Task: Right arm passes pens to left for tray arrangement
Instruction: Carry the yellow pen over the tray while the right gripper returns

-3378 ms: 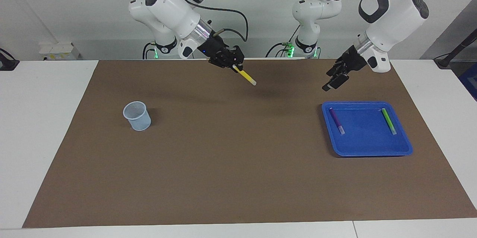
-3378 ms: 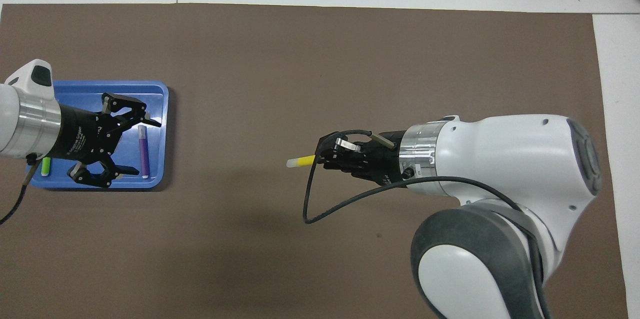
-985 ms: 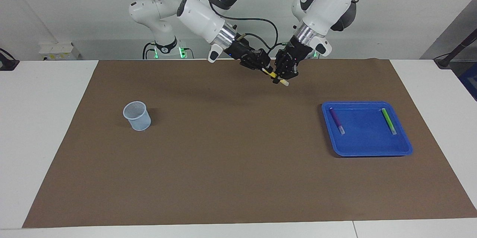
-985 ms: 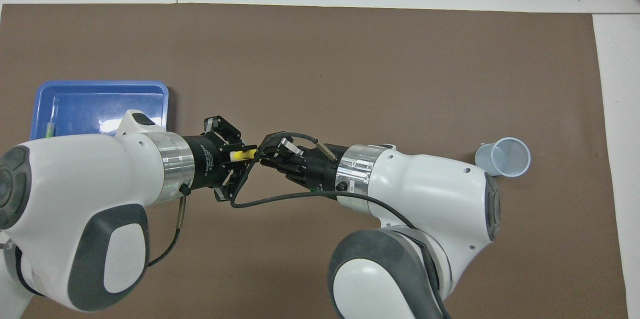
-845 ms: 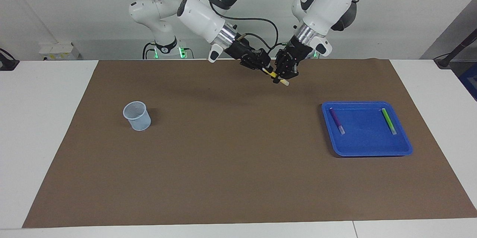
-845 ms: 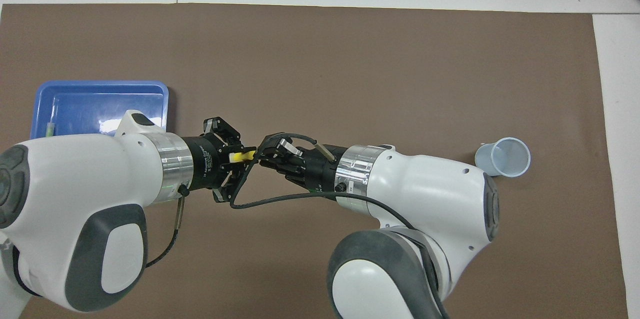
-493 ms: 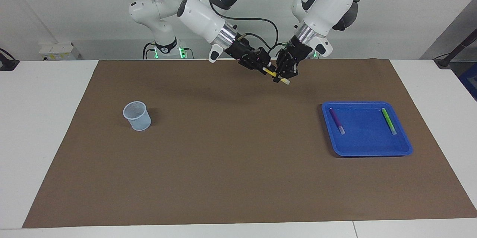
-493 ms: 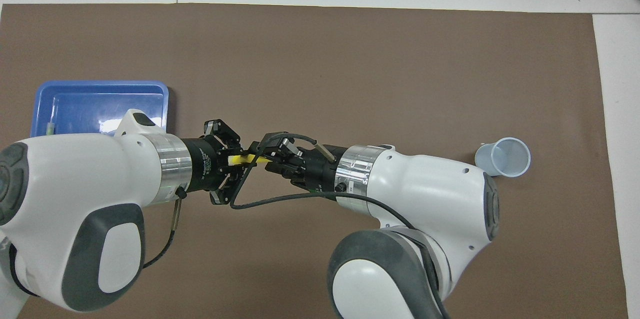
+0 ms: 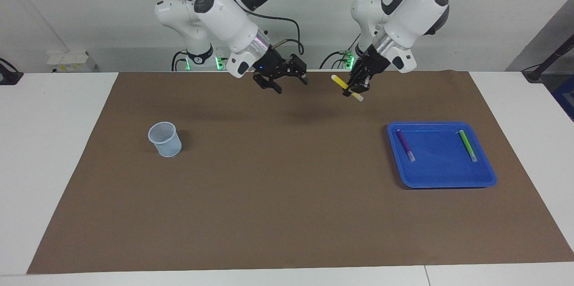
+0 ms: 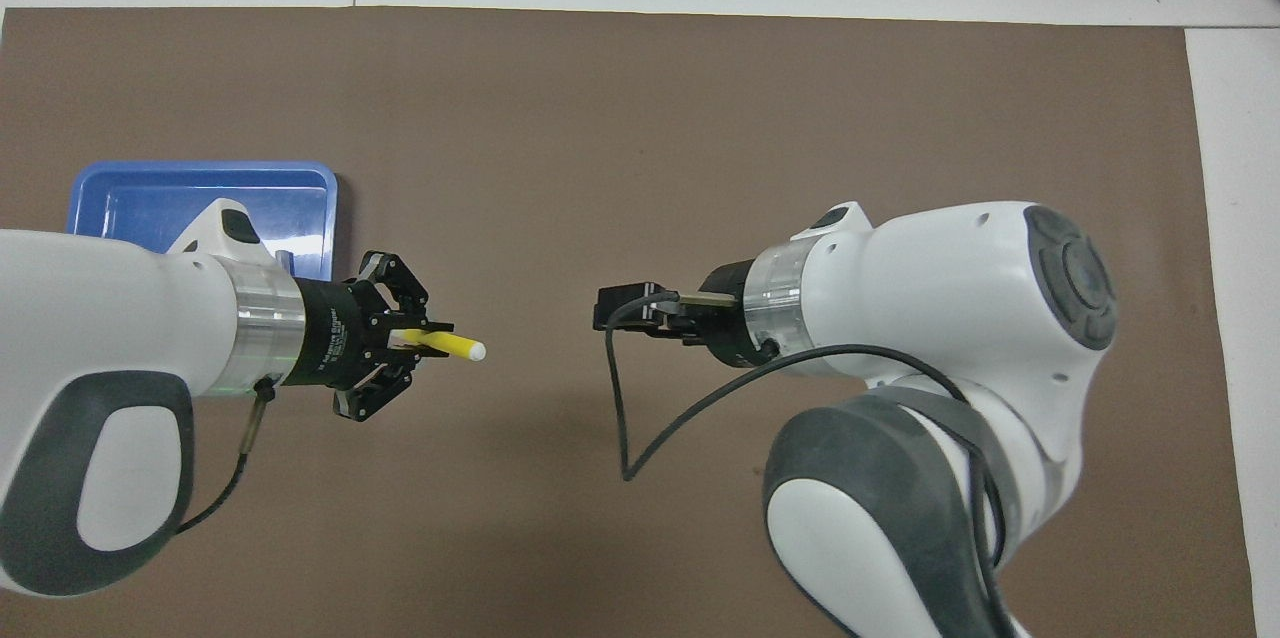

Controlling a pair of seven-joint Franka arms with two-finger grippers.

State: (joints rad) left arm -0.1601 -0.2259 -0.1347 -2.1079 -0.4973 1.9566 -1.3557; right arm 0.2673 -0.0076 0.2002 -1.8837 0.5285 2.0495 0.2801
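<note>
white worktop (image 9: 58,151), flat and smooth, covered over most of its width by a matte brown mat (image 9: 287,205) with straight edges; white margin bare at both ends and along the edge farthest from the robots. wide open stretch of mat in the middle and toward the edge farthest from the robots.

two glossy white arms, rounded shells with grey joint caps. right arm (image 9: 224,8) reaching in with a black cable looping from its wrist; left arm (image 9: 410,6) angled down from its own base.

shallow bright blue tray (image 9: 486,174), smooth plastic, nearly square with rounded corners and raised rim, lying flat toward the left arm's end of the mat, well apart from the mat's edges. inside it, purple pen (image 9: 405,145) along one side and green pen (image 9: 467,145) along the other, both flat, bare tray floor between them.

small translucent cup (image 9: 165,139), ribbed, tapered, upright toward the right arm's end of the mat, open mat all round.

right gripper (image 9: 282,80) up over the mat near the robots' edge, jaws spread wide, nothing between them. left gripper (image 9: 354,87) up over the mat between the right gripper and the tray, jaws clamped on the yellow pen (image 9: 346,87), slim, pale-tipped, held slantwise with both ends sticking out. clear gap of air between the two grippers.
</note>
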